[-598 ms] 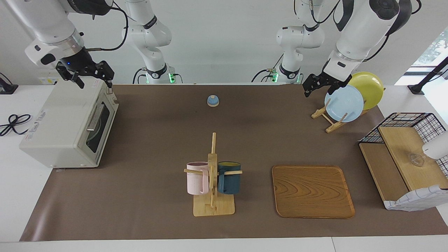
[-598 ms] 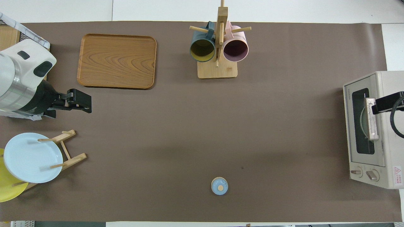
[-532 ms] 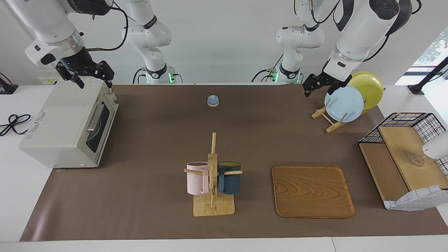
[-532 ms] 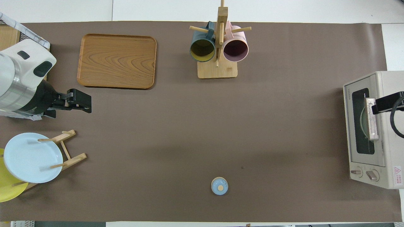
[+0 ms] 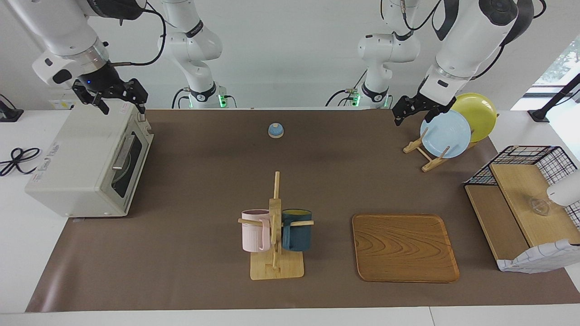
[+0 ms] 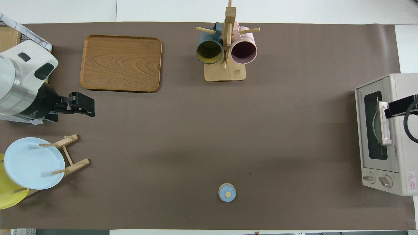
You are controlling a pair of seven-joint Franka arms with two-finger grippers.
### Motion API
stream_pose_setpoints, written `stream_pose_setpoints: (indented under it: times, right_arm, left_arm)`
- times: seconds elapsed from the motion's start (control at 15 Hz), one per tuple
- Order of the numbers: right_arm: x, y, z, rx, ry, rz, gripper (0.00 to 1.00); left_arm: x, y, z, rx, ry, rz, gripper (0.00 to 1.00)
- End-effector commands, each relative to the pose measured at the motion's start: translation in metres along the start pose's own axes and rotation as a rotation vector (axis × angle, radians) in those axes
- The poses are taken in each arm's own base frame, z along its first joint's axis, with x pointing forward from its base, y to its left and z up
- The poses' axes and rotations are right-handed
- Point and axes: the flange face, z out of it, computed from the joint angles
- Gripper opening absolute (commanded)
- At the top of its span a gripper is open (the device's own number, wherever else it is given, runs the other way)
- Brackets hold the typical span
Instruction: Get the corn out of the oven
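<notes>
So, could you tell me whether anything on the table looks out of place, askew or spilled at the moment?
Nothing stands out. The oven sits square with its door shut, the two mugs hang on their rack, both plates stand in their stand, and the wooden tray lies flat. No corn is visible; the glass shows only something round and pale inside.

A brown mat (image 5: 199, 190) covers the table (image 5: 13, 235). On it stand the oven (image 5: 86, 163) at the right arm's end, a small blue bell (image 5: 275, 130), a mug stand (image 5: 276, 267), a wooden tray (image 5: 404, 247) and a plate rack (image 5: 426, 156). A wire basket (image 5: 525, 199) sits at the left arm's end.
</notes>
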Motion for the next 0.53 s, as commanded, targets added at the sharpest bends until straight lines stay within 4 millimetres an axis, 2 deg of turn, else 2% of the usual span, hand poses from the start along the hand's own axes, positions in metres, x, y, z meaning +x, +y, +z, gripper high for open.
stream_pose_setpoints:
  times: [0.0,0.13,0.2,0.27,0.33,0.4,0.47]
  right_arm:
    - [-0.008,0.002,-0.001,0.022,-0.013,0.008,1.0]
    - [-0.008,0.018,0.0,0.026,-0.001,0.008,1.0]
    - [-0.004,0.019,0.001,0.025,0.028,0.001,0.73]
    - [-0.001,0.019,0.003,0.022,0.053,-0.001,0.41]
    - [0.0,0.017,0.009,0.021,0.053,-0.007,0.21]
    - [-0.001,0.014,0.012,0.018,0.054,-0.02,0.04]
    - [0.0,0.018,0.024,0.018,0.059,-0.03,0.0]
  left_arm:
    - [-0.006,-0.003,-0.003,-0.012,0.002,-0.005,1.0]
    - [-0.006,-0.002,-0.003,-0.011,0.002,-0.003,1.0]
    - [-0.006,-0.001,-0.003,-0.011,0.002,-0.002,1.0]
    - [-0.006,-0.001,-0.003,-0.01,-0.001,-0.002,1.0]
    - [-0.007,-0.002,-0.003,-0.01,-0.003,-0.002,1.0]
    - [-0.006,-0.003,-0.003,-0.01,-0.003,-0.003,1.0]
    - [-0.006,-0.003,-0.003,-0.01,-0.003,-0.003,1.0]
